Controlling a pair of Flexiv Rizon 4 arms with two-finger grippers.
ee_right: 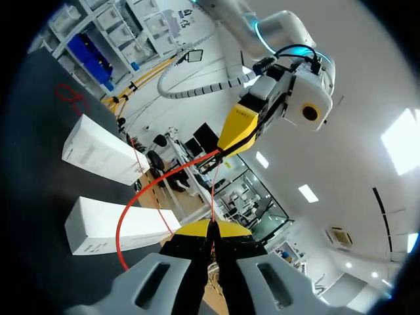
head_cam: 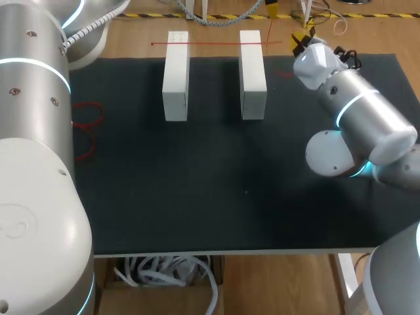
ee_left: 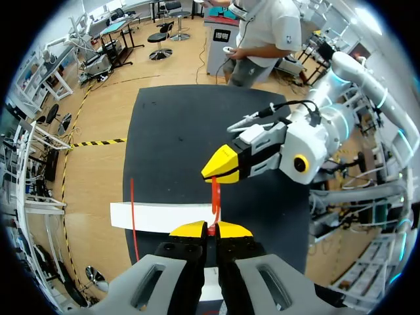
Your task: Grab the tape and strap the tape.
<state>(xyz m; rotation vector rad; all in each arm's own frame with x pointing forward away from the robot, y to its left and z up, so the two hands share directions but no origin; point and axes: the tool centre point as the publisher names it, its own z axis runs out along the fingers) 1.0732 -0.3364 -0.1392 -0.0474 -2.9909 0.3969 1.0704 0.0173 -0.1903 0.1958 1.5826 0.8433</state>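
Tape (head_cam: pixel 210 44), thin and red, spans two white blocks (head_cam: pixel 176 79) at the bench's (head_cam: pixel 197 197) far edge. Left gripper (ee_left: pixel 210 230) and right gripper (ee_right: pixel 211 228) together pinch a separate red strand tight. Strapping seems underway; next needs a taut pull.

My left arm (head_cam: pixel 33 164) is standing close to the head camera and filling the view's left side. My right arm (head_cam: pixel 364 121) is coming in from the right, elbow bent, with its wrist (head_cam: pixel 316 64) pointing left toward the far edge. In the left wrist view I am reading the left gripper (ee_left: pixel 210 230) as closed, both yellow tips pinching the red tape (ee_left: pixel 214 197). The right gripper (ee_left: pixel 222 169) is sitting just ahead of it, tips pressed together on the same strand. The right wrist view is showing the same grip from the opposite side, the two grippers facing tip to tip.
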